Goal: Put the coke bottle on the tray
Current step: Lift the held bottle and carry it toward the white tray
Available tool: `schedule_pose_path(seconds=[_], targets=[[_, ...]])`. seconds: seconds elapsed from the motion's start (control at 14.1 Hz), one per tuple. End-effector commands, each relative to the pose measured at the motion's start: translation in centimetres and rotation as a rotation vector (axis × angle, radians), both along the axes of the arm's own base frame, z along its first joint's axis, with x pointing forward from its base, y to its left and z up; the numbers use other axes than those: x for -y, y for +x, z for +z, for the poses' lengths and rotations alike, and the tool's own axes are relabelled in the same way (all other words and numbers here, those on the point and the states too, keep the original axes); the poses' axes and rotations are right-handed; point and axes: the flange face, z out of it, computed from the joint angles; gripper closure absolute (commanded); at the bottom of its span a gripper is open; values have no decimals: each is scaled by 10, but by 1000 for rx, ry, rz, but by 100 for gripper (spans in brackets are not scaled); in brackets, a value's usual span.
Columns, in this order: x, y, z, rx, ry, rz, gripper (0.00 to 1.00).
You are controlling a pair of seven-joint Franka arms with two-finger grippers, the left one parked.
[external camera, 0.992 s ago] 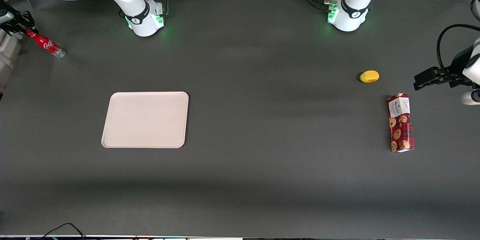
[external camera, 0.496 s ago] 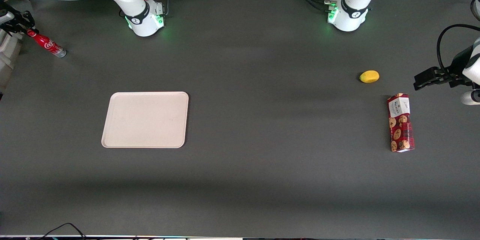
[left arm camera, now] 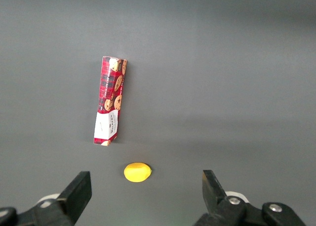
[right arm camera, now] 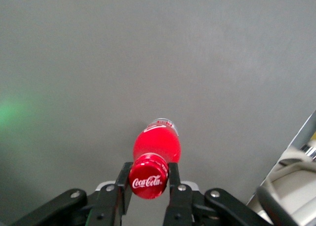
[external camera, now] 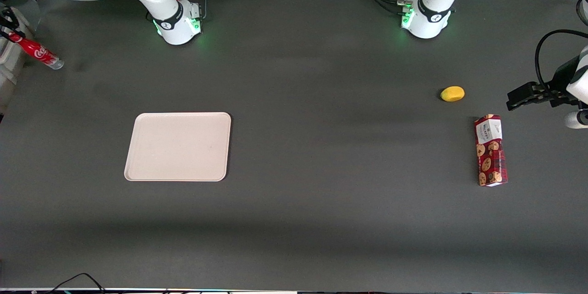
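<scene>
The coke bottle (external camera: 37,53) is small, slim and red with white script and a silvery base. It hangs tilted above the table at the working arm's end. My right gripper (external camera: 8,33) is shut on its red cap. In the right wrist view the cap (right arm camera: 148,181) sits between the two black fingers (right arm camera: 124,179) and the bottle (right arm camera: 157,143) points down at the grey table. The beige tray (external camera: 178,146) lies flat on the table, nearer the front camera than the bottle and toward the table's middle.
A red cookie box (external camera: 491,150) and a yellow lemon-like fruit (external camera: 452,93) lie toward the parked arm's end; both also show in the left wrist view, box (left arm camera: 110,101) and fruit (left arm camera: 137,172). The two arm bases (external camera: 178,20) stand at the back.
My gripper has lifted the bottle off the table and carried it further toward the working arm's end. The bottle's base no longer touches the table.
</scene>
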Motion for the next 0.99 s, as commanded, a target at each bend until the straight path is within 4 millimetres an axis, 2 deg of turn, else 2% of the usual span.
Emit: schedule_pose_path(seconds=[0.0, 0.21, 0.35, 0.57, 0.71, 0.78, 0.85, 0.92], targets=[[-26, 21, 76, 36, 12, 11, 83], [-87, 58, 162, 45, -11, 27, 83], [-151, 90, 210, 62, -42, 38, 83], [-245, 139, 266, 56, -11, 38, 83], [-295, 181, 289, 46, 40, 53, 83], [-321, 203, 291, 34, 43, 56, 84], [-346, 225, 286, 12, 27, 57, 84], [-369, 248, 269, -23, 19, 63, 84]])
